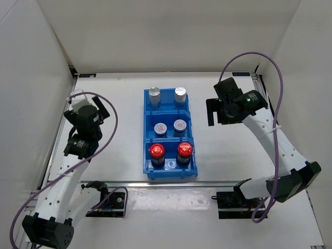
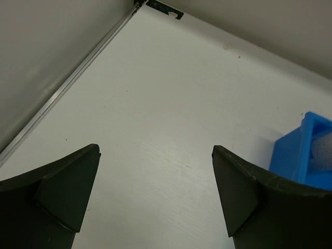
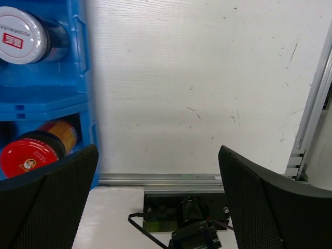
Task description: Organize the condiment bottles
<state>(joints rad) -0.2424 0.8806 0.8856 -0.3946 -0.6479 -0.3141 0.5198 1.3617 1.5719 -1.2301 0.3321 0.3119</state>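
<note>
The left gripper (image 2: 155, 199) and right gripper (image 3: 158, 199) gape wide and empty, with the condiment bottles (image 1: 157, 151) upright in the blue bin (image 1: 146, 136) between them, well clear of both jaws; they look light, rigid and slick, probably best pinched just below the cap.

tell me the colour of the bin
The bin is blue, clearest from the top external view.

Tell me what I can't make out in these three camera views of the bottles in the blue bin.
Top view: print on the two short bottles with red-marked silver caps is too small to read.
Left wrist view: only a corner of the blue plastic three-compartment bin shows, cut off by the right edge; what is inside is a grey blur.
Right wrist view: the red-capped bottle is partly hidden by the right gripper.
</note>
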